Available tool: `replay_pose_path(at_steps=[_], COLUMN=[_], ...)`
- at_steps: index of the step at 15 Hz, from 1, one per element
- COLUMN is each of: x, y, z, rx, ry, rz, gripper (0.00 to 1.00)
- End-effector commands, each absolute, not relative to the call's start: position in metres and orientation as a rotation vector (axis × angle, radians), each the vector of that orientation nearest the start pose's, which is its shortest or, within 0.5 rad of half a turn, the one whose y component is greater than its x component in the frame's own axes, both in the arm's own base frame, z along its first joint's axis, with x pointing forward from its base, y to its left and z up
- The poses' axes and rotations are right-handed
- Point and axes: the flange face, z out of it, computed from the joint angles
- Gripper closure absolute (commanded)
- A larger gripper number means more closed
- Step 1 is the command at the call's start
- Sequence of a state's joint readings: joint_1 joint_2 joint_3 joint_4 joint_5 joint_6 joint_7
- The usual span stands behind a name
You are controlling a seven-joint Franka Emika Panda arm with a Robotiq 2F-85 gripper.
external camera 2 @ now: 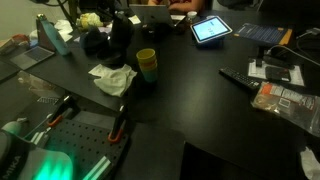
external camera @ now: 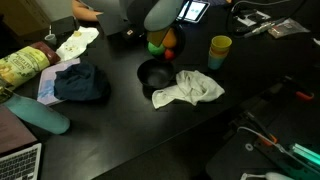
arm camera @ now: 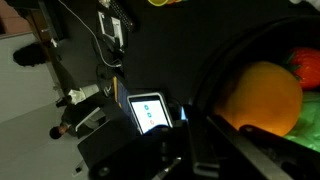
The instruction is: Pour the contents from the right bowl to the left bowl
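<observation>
In an exterior view my gripper hangs over the small black right bowl, which holds the green ball and the orange ball. The wider black left bowl lies just in front of it on the dark table. In the wrist view the small bowl's rim sits between my fingers, so the gripper looks shut on it. The orange ball fills the bowl, with the green ball beside it. The bowl is lifted.
A yellow cup stands beside the bowls. A white cloth touches the wide bowl. A dark blue cloth, a teal object, a tablet and cables lie around.
</observation>
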State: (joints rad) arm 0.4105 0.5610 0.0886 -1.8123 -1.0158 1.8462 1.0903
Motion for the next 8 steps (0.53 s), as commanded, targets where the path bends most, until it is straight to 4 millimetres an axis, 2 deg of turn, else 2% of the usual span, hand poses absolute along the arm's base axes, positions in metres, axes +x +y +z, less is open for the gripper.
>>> replay_pose_path(at_steps=[1, 3, 8], x=[0.576, 0.576, 0.580], y=[0.243, 0.247, 0.247], z=[0.219, 0.220, 0.255], rx=[2.169, 2.157, 2.091], ry=[-0.018, -0.012, -0.060], rz=[0.359, 0.379, 0.506], gripper=[0.98, 0.98, 0.98])
